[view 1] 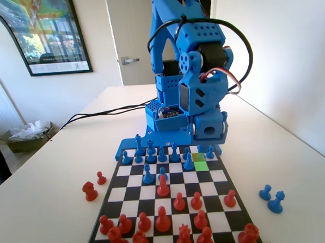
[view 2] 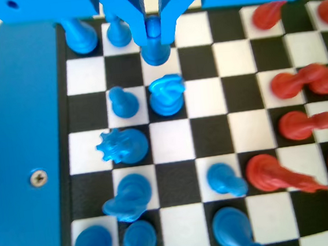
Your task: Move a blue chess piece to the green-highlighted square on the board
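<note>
Your claw (view 2: 154, 34) is down at the top centre of the wrist view, and its two jaws stand close either side of the blue chess piece (view 2: 155, 47), the round head sitting right in the narrow gap between them. They look pressed against the head, so you're pinching the pawn, with very little spread. The pawn's flared base shows just below the jaw tips, over a white square of the board (view 2: 171, 139); whether the base rests on that square or hangs just above it, you can't tell from here.

Below the pawn in the wrist view stands a blue knight (view 2: 166, 95), with a small blue pawn (view 2: 122, 101) just to its left and a spiky blue queen (view 2: 121, 145) lower left. Red pieces (view 2: 301, 124) crowd the right side of that frame.

In the fixed view, the blue arm (view 1: 196, 81) towers at the far end, bent low over the back rows. The green-highlighted square (view 1: 200, 164) lies right of centre, near the far right of the board, and another blue piece stands just to its left. Two blue pieces (view 1: 271, 197) sit off the board on the worktop (view 1: 41, 198) at the right, two red ones (view 1: 93, 188) off at the left.
</note>
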Controlling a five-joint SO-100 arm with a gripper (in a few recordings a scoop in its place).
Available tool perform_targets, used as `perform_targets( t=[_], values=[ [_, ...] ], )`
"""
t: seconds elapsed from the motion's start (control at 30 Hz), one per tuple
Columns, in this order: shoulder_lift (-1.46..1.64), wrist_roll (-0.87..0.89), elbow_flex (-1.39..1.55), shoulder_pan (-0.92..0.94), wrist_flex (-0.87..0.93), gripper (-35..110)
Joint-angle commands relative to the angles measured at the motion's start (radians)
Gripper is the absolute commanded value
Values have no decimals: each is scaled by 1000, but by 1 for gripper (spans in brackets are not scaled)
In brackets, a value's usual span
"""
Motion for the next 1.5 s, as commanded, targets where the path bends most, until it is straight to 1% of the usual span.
perform_targets(
  t=[0.0, 0.77, 1.07, 1.47],
  values=[
    [3, -2, -71, -14, -12, 1],
    [-55, 2, -81, 8, -66, 1],
    [-55, -5, -37, 3, -115, 1],
    [-55, -9, -3, -5, -130, 1]
  ],
)
